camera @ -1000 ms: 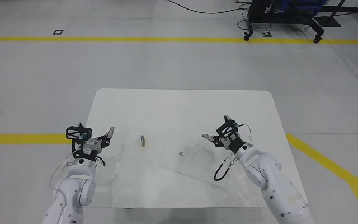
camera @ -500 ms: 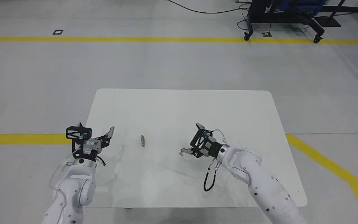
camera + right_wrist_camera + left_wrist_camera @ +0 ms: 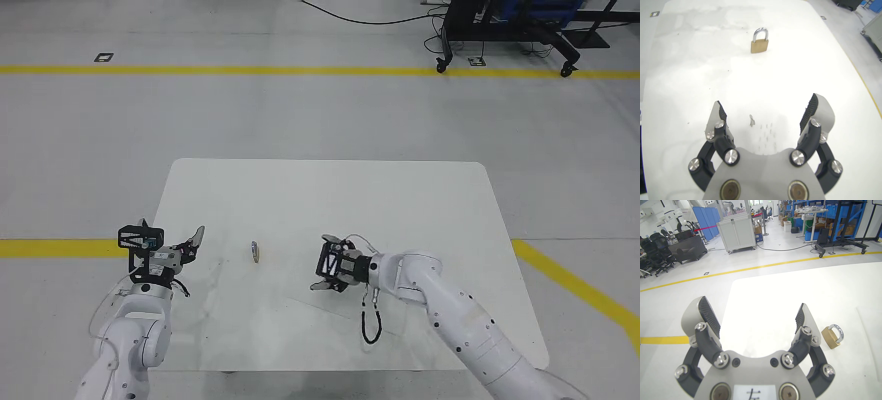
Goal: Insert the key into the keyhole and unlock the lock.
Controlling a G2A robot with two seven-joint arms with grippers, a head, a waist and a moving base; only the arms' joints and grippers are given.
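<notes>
Pale grey floor with yellow lines; blue racks and office chairs behind.

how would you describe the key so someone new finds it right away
Start at the white table and find the right gripper, open over it. The key lies on the table between its fingers, next to some dark scuff marks. It is small, thin and silver, unlike the bigger brass padlock farther off.

Brass lock, silver shackle; key seemingly grey; white table.
</notes>
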